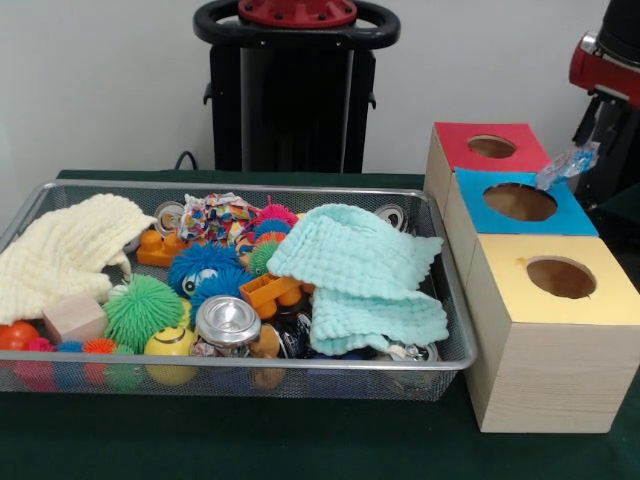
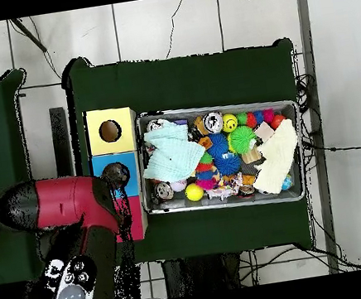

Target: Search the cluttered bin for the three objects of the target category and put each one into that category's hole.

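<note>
Underneath everything, a dark green surface (image 1: 300, 440). Resting on it, a wide wire-mesh bin (image 1: 250, 368) packed with clutter. Just beside the bin's end, a row of three wooden boxes, each with a round hole in its coloured top: yellow-topped box (image 1: 545, 340) nearest the camera in the front view, blue-topped box (image 1: 478, 218) in the middle, red-topped box (image 1: 455, 140) farthest back.

Seen from overhead, a red and black arm (image 2: 58, 204) reaching across over the red end of the row, hiding most of that box.

Inside the bin, a mint-green cloth (image 1: 350, 260) draped in folds over the end nearest the boxes, and a cream cloth (image 1: 60, 250) slumped over the opposite end. Between them, a blue fuzzy ball (image 1: 205, 268) with eyes, a green spiky ball (image 1: 145, 310), a yellow smiley ball (image 1: 170, 345) against the front mesh, a silver can (image 1: 228, 322) showing its top, an orange toy brick (image 1: 270, 292) and a pale wooden block (image 1: 75, 318).

At the front view's right edge, the claw (image 1: 596, 140), apparently clamped on a crumpled clear plastic piece (image 1: 567, 165), though partly cut off there. Hanging from the claw, that plastic piece sits above the far edge of the blue-topped box, close to its hole (image 1: 520, 202) and not inside it.
</note>
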Controlling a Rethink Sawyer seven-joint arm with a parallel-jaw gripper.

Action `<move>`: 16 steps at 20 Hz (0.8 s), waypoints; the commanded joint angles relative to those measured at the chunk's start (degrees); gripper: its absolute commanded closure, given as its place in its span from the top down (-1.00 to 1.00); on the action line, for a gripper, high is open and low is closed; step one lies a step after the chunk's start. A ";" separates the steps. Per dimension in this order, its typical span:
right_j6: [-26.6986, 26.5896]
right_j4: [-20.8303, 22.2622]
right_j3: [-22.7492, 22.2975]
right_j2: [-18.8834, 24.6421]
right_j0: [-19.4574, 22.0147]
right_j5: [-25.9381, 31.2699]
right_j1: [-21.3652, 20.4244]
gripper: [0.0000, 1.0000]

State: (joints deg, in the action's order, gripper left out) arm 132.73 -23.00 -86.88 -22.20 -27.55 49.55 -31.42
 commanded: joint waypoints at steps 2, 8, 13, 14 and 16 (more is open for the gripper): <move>6.87 -1.71 -4.09 6.16 4.13 -6.78 -0.02 -1.00; 4.15 -0.98 -5.62 7.59 6.73 -8.12 -0.91 -1.00; 2.63 -0.44 -6.05 8.87 8.72 -8.29 -1.42 -1.00; 2.41 -0.29 -6.36 9.13 9.04 -8.46 -1.79 -1.00; 1.72 -0.01 -7.11 9.49 9.67 -8.54 -2.58 -1.00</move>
State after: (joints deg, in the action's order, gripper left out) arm 132.73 -22.99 -87.59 -20.18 -21.15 44.05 -32.86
